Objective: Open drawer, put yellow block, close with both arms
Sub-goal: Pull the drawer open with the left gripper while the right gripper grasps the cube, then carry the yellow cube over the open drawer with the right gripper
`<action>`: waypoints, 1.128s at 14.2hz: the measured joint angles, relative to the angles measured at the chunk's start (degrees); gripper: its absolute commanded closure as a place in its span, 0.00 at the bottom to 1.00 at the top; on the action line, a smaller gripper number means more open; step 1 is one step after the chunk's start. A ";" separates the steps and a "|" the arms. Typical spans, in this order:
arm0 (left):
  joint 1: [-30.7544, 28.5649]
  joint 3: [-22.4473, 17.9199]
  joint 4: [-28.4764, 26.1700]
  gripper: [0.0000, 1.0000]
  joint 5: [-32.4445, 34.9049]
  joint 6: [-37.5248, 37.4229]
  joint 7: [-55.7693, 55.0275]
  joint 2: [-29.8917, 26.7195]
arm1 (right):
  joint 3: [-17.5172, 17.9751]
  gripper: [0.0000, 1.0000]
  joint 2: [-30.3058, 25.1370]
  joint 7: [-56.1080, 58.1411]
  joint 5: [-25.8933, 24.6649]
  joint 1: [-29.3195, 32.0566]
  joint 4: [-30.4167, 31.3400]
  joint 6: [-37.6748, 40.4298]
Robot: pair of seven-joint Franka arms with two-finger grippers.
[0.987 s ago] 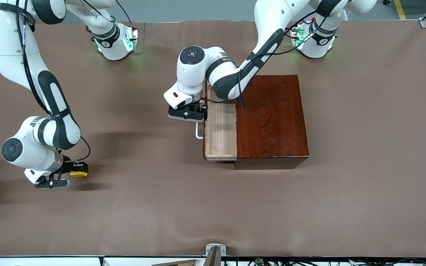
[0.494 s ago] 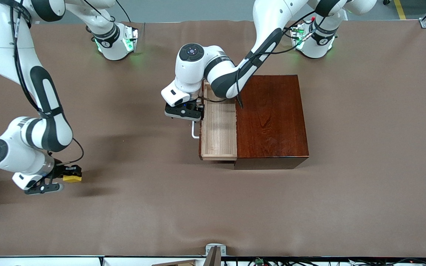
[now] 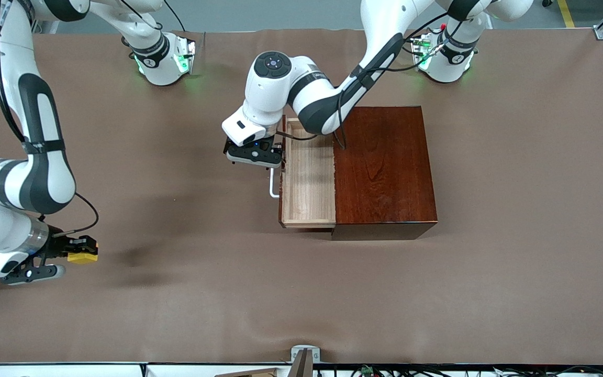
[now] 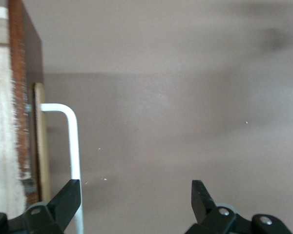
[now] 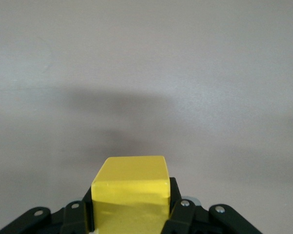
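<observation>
The drawer stands farther out of the box than a second ago. The left gripper is spread wide at its white handle. The right gripper, now nearer its table end, clenches the plain yellow block above the table.

Left gripper spread wide, right gripper clamped, raised

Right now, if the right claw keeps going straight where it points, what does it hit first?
Probably the bare brown table cover. The right claw, shut on the small yellow cube, points down at it, and nothing else shows in that line; the gap is hard to judge.
</observation>
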State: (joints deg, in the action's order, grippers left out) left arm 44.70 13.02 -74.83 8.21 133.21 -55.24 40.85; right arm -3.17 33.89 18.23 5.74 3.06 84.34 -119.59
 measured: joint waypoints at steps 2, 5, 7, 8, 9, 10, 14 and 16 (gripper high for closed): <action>-2.21 -0.31 0.98 0.00 -2.48 -5.41 0.00 -3.01 | 1.34 1.00 -1.48 2.40 0.04 -0.07 -0.25 2.28; -8.33 -0.33 1.54 0.00 -4.60 -17.87 0.82 -11.32 | 3.19 1.00 -3.75 3.84 0.12 -0.24 -0.47 5.72; -12.66 -0.39 1.35 0.00 -4.84 -26.26 5.90 -16.47 | 4.71 1.00 -5.46 4.07 0.18 -0.26 -0.62 8.65; -15.18 -0.42 1.13 0.00 -4.88 -29.89 10.81 -18.37 | 5.73 1.00 -6.43 4.34 0.24 -0.25 -0.66 10.19; -18.20 -0.44 0.88 0.00 -4.93 -32.95 16.72 -19.87 | 7.28 1.00 -7.35 4.69 0.35 -0.24 -0.67 11.78; -21.35 -0.45 0.60 0.00 -5.04 -35.19 22.12 -21.06 | 9.37 1.00 -8.24 4.78 0.43 -0.27 -0.70 12.88; -30.89 -0.42 -2.73 0.00 -5.32 -38.16 33.83 -25.63 | 17.54 1.00 -10.87 5.26 0.46 -1.66 -0.70 13.69; -34.23 -0.39 -4.56 0.00 -5.33 -39.25 36.42 -28.03 | 20.75 1.00 -10.84 10.24 0.46 -2.03 -0.54 13.62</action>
State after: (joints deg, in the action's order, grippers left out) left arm 10.47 12.62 -79.39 2.88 93.96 -18.82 12.82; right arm 17.58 23.05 28.47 6.19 1.03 83.81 -105.97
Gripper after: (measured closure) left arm 0.000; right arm 0.445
